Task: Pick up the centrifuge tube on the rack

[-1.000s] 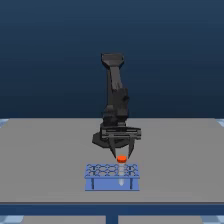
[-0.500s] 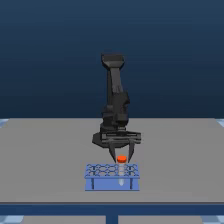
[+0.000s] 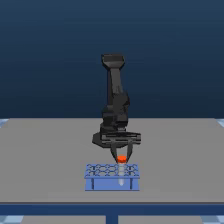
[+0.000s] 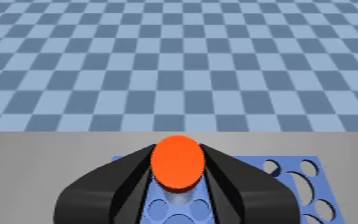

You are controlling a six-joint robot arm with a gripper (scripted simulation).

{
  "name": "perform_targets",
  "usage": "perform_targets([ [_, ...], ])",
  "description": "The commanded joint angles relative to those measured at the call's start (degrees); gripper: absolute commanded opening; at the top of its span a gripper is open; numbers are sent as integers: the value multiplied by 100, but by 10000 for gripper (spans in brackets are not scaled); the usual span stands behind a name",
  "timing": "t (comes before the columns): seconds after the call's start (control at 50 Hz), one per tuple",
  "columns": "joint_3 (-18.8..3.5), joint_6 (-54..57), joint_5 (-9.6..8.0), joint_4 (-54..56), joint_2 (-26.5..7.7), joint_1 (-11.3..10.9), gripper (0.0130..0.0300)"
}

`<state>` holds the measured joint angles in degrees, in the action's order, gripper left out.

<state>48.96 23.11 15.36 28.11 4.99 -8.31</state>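
The rack [image 3: 111, 176] is set near the front edge of the table [image 3: 45, 155], and the tube [image 3: 121, 160] is seated in a hole toward its right end. The gripper [image 3: 121, 157] is closed around the orange cap [image 4: 177, 162], fingers [image 4: 222, 172] flanking it. If only the cap is pinched, the tube may slip, or the rack may be dragged upward.

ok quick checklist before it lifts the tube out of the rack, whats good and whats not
1. Gripper centred on the tube: ok, the fingers flank the orange-red cap on both sides.
2. Jaws closed firmly on the centrifuge tube: cannot tell, the fingers sit right against the cap but contact is not clear.
3. Tube upright in the rack: ok, it stands vertical in the exterior view.
4. Rack flat on the table: ok.
5. Lift path above: ok, only the arm is over the rack.
6. Tube lifted yet: not ok, it sits in its hole.
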Motion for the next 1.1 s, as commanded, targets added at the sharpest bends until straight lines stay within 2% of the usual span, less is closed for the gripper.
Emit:
perform_targets([
  [0.02,0,-5,9,0,0,-1,130],
  [0.38,0,1,3,5,1,1,130],
  [0.58,-22,127,-57,127,47,1,130],
  [1.1,-193,1388,-451,1357,357,1,130],
])
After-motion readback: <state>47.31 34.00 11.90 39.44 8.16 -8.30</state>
